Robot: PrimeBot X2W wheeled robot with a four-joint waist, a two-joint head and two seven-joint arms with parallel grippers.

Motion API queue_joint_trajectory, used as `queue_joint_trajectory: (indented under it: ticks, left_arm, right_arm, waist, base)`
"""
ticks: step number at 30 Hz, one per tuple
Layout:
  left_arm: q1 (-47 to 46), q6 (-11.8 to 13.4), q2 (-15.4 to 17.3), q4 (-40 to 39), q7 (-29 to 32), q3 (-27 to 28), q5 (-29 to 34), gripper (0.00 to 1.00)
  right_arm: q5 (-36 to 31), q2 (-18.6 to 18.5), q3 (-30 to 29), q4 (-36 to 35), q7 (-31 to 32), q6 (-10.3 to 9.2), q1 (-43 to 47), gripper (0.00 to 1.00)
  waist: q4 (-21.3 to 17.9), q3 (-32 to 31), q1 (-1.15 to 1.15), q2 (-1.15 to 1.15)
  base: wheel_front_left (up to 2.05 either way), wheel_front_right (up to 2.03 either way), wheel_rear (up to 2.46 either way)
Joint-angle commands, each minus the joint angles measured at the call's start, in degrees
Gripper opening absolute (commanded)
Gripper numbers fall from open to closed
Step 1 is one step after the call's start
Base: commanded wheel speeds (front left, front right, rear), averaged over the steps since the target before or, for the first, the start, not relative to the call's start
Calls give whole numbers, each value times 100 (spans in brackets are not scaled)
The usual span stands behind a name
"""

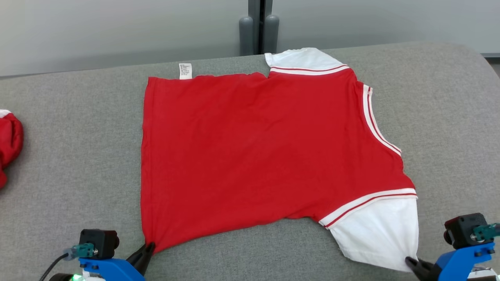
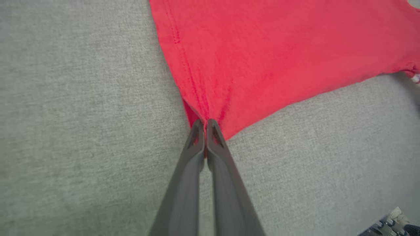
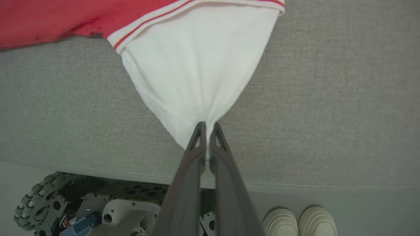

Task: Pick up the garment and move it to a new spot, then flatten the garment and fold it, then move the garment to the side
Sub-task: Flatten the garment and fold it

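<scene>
T-shirt, red with two white sleeves, lies spread flat on the grey padded surface. The left gripper is clamped on its near hem corner, and the right gripper is clamped on the near sleeve's tip. One bundled red garment lies well to the left.

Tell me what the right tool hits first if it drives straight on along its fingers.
The white sleeve it pinches: the right tool would likely bunch that cloth forward, toward the red shirt body; depth is unclear.
</scene>
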Motion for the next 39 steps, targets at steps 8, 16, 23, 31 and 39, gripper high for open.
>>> queue_joint_trajectory:
  ticks: [8, 16, 23, 31, 39]
  left_arm:
    - [-700, -192, 180, -603, 666, 190, -475, 0]
    - [-1807, -138, -108, -296, 1133, 654, -1260, 0]
    - [-2683, -266, -378, 404, 873, 753, -1246, 0]
    - [-3065, -451, -557, 1004, 602, 662, -1109, 0]
    - [-3008, -502, -616, 1283, 539, 623, -1148, 0]
  right_arm:
    - [176, -580, 188, -102, -132, 1, -1076, 0]
    - [561, -1316, 576, 769, -604, 1, -2843, 0]
    - [591, -1727, 896, 1659, -1379, 1, -3954, 0]
    - [577, -1888, 1060, 2064, -2088, 1, -4355, 0]
    - [648, -1911, 989, 2245, -2475, 1, -4469, 0]
  waist:
    - [44, 370, 1, 0]
    - [25, 784, 1, 0]
    - [219, 1242, 1, 0]
    - [329, 1484, 1, 0]
    - [394, 1537, 1, 0]
  base:
    - [0, 0, 0]
    - [0, 0, 0]
    - [0, 0, 0]
    - [0, 0, 0]
    - [0, 0, 0]
